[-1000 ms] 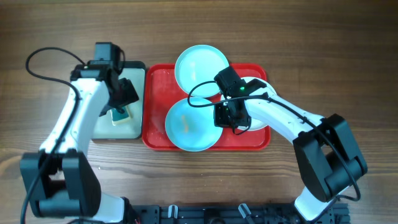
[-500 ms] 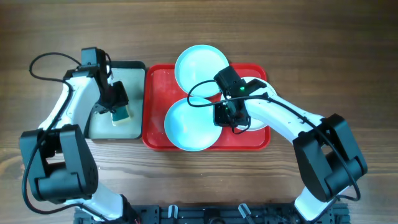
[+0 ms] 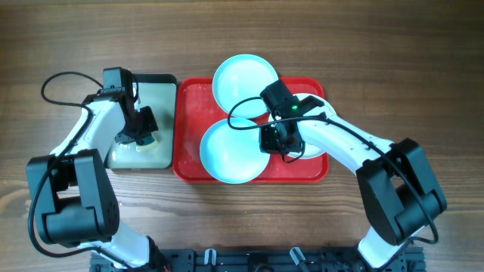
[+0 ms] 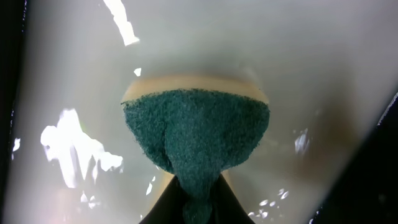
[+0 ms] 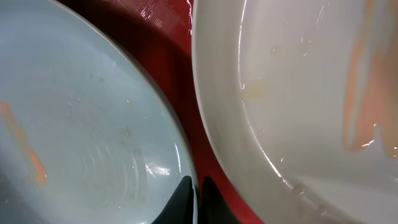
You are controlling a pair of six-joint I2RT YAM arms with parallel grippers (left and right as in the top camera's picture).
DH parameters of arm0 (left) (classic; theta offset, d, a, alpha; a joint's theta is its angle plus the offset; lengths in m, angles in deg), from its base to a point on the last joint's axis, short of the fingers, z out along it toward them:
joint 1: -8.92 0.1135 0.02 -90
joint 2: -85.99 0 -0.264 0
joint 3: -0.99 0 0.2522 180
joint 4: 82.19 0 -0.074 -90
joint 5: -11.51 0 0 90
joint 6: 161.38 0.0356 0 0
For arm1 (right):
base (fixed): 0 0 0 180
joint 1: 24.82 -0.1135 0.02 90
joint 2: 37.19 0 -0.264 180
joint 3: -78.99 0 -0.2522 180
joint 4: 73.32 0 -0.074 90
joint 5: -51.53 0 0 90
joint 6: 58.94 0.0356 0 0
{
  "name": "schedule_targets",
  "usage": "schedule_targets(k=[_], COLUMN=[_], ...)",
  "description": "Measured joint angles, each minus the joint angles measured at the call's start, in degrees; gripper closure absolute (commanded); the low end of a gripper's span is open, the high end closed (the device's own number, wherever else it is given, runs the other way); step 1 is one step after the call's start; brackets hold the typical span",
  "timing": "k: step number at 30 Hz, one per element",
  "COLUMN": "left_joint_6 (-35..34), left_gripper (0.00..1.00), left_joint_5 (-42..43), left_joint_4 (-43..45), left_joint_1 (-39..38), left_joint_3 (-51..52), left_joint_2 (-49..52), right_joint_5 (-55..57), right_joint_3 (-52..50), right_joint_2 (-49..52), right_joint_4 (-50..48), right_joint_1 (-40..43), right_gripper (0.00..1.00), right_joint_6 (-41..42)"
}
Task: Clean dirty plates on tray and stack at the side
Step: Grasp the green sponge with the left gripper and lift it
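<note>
The red tray (image 3: 187,136) holds three plates. One pale turquoise plate (image 3: 242,78) lies over its far rim, a second turquoise plate (image 3: 227,151) sits at the front, and a white plate (image 3: 310,147) lies at the right, partly under my right arm. My right gripper (image 3: 274,140) is shut on the front turquoise plate's right rim (image 5: 81,124), one finger on each side (image 5: 198,190). An orange smear marks that plate, and another marks the white plate (image 5: 298,93). My left gripper (image 3: 141,136) is shut on a green and yellow sponge (image 4: 196,134), pinched between the fingers (image 4: 198,193).
A small black-rimmed tray with a pale, wet inside (image 3: 162,155) stands just left of the red tray, with the sponge over it. Bare wooden table (image 3: 408,68) lies on all sides. A cable loops from each arm.
My left gripper has come down over the small tray and shut on the sponge. The right gripper keeps its hold on the plate rim, unmoved.
</note>
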Motion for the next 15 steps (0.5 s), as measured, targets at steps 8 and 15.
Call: schedule_targets(k=[8,15], left_joint_6=[-0.3,0.0], left_gripper=[0.91,0.96], left_joint_5=[-0.9,-1.3], left_joint_4=[0.1,0.6], left_joint_1=[0.0,0.0], left_joint_3=[0.0,0.0], left_joint_2=[0.0,1.0], right_joint_5=[0.0,0.0], right_joint_3=[0.0,0.0], right_joint_2=[0.0,0.0], right_joint_4=[0.0,0.0], right_joint_1=[0.0,0.0], right_gripper=[0.92,0.92], right_joint_6=[0.0,0.0])
